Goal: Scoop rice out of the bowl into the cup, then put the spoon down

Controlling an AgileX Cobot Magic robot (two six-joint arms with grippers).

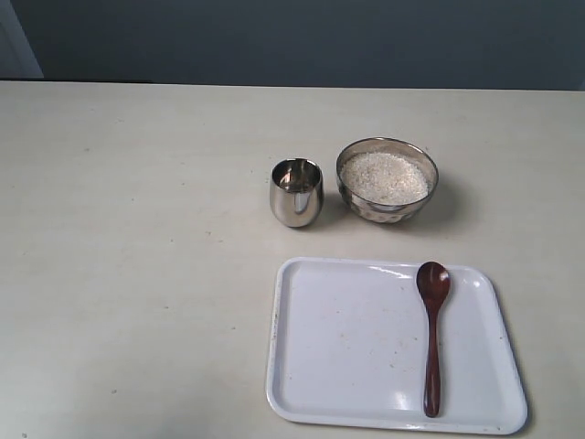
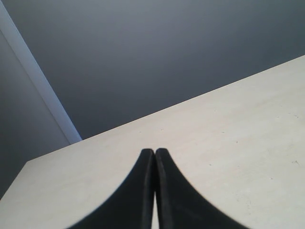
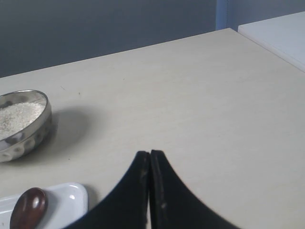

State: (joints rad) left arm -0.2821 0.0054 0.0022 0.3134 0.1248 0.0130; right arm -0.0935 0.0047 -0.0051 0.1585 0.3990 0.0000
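Note:
The shiny bowl (image 1: 387,180) stands on the table, filled with white rice (image 1: 384,177). Just left of it stands the small steel cup (image 1: 296,192). The dark wooden spoon (image 1: 432,333) lies along the right side of the white tray (image 1: 320,366), head toward the bowl. Neither arm shows in the exterior view. My right gripper (image 3: 150,153) is shut with nothing in it, over bare table beside the tray's corner; the bowl (image 3: 24,125) and the spoon head (image 3: 29,208) show in its view. My left gripper (image 2: 154,151) is shut and empty over bare table.
A cream table (image 1: 137,256) spreads wide to the left of the cup and tray. A dark wall (image 1: 292,37) runs behind its far edge. A second pale surface (image 3: 281,33) lies past the table edge in the right wrist view.

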